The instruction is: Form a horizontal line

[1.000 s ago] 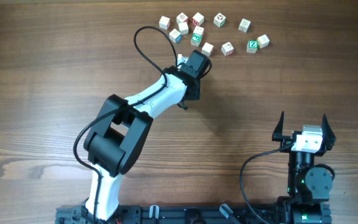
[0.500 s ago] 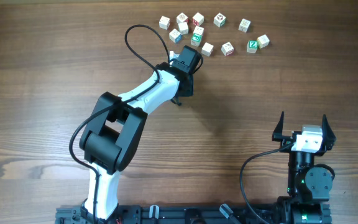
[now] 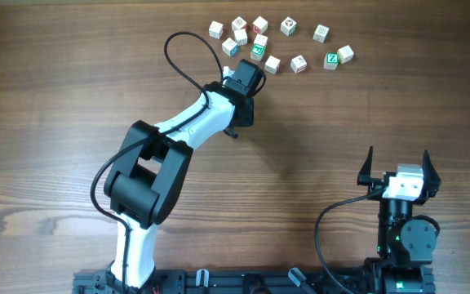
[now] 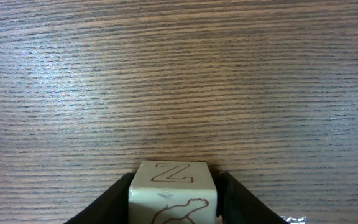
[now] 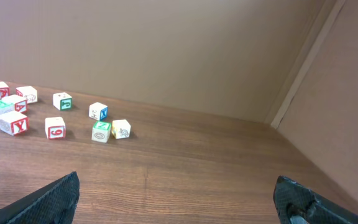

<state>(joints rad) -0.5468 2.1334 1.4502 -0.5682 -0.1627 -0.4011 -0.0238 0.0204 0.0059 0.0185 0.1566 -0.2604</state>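
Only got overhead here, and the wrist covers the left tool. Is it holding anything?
Observer: Yes. The left wrist view shows the left tool shut on a pale cube with an outlined Z on one face.
Operator: Any other cubes right in front of it?
Observer: None in that view, only the bare wood table ahead.
Operator: What's past the table's far edge?
Observer: The right wrist view shows a plain greyish-beige wall standing there.
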